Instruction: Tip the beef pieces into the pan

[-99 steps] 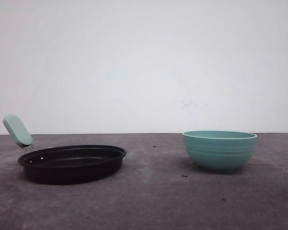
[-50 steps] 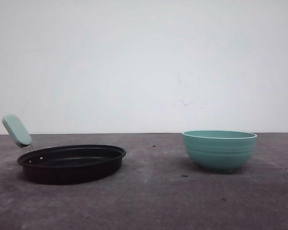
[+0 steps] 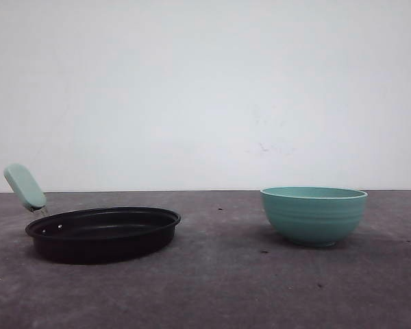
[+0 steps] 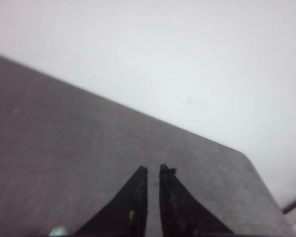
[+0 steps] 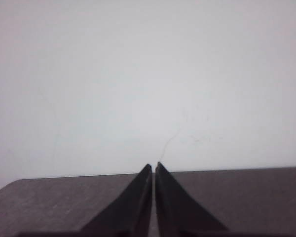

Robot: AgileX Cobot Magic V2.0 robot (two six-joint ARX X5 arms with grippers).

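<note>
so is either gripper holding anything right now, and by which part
Nothing is held. The left gripper and right gripper are both shut with nothing between the fingers; the pan sits untouched.

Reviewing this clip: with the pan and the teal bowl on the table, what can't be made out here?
- Contents of the teal bowl: front view sits low, its near wall hides the inside; no beef pieces visible.
- Pan floor: near rim hides most of it.
- Left end effector and right end effector: bases cut off by the frame edge.
</note>
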